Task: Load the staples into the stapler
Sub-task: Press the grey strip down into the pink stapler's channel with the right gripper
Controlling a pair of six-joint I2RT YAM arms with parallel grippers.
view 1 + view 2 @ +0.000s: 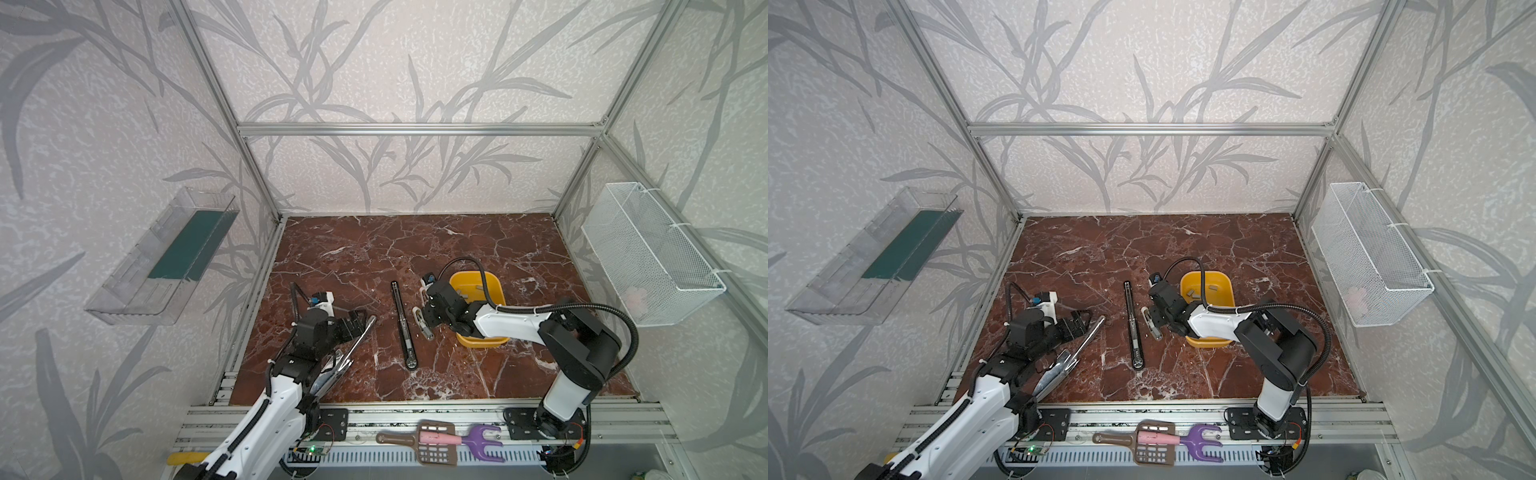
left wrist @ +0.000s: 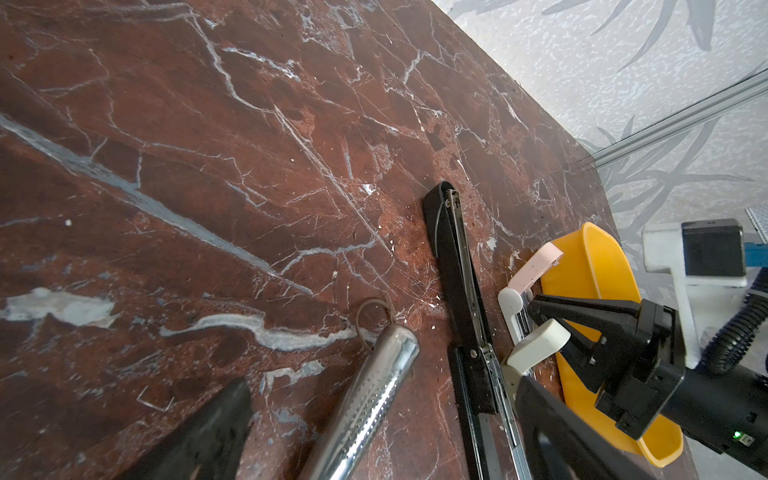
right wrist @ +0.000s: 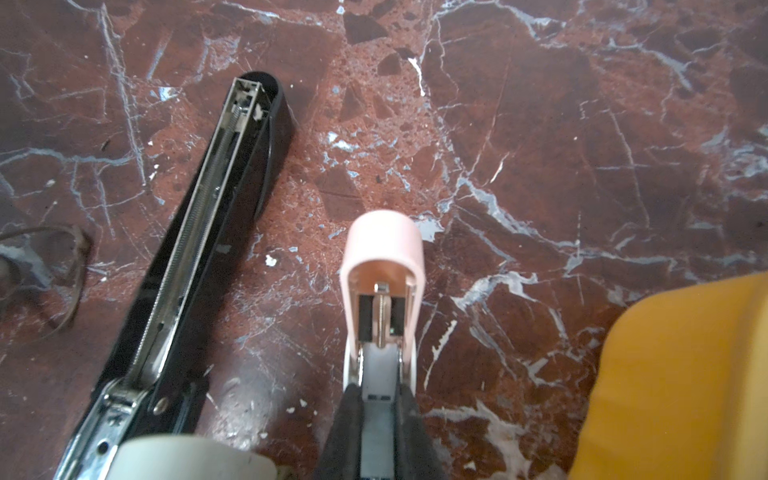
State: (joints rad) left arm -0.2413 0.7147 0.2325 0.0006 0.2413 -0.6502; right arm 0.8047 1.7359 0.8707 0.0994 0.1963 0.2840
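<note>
On three sides of the cell, an aluminium frame [image 1: 415,129] stands before wallpaper [image 1: 374,62] with grey leaf sprays on a pale, pebbled ground. The work surface is a tabletop [image 1: 457,249] in a glossy red-brown marble pattern with white veins. A clear plastic bin [image 1: 137,286] hangs on the left wall, and a white wire-mesh basket [image 1: 648,249] hangs on the right wall.

- Black stapler [image 1: 402,320]: long and narrow, folded out flat near the table centre. Its steel channel and coil spring face up.
- Pink stapler [image 3: 382,245]: short, with a rounded pink cap hinged back from a white base. It sits just right of the black stapler and apart from it.
- Yellow tub [image 1: 494,286]: smooth plastic with rounded corners, just right of the pink stapler and partly under the right arm.
- Staples [image 1: 1192,292]: small flat grey strips lying inside the yellow tub. They can be made out only in a top view.
- Right gripper [image 3: 378,403]: jaws clamped on the pink stapler's open magazine, one black finger on each side. The right wrist view shows this grip and the spring rod inside the cap.
- Left gripper [image 1: 355,323]: jaws fully apart, gripping nothing. The left wrist view shows a dimpled chrome tool [image 2: 365,395] between the two fingers with a gap on each side.
- Rubber band [image 2: 360,313]: a brown loop at the chrome tool's tip, seen in the left wrist view and too fine to make out from above.
</note>
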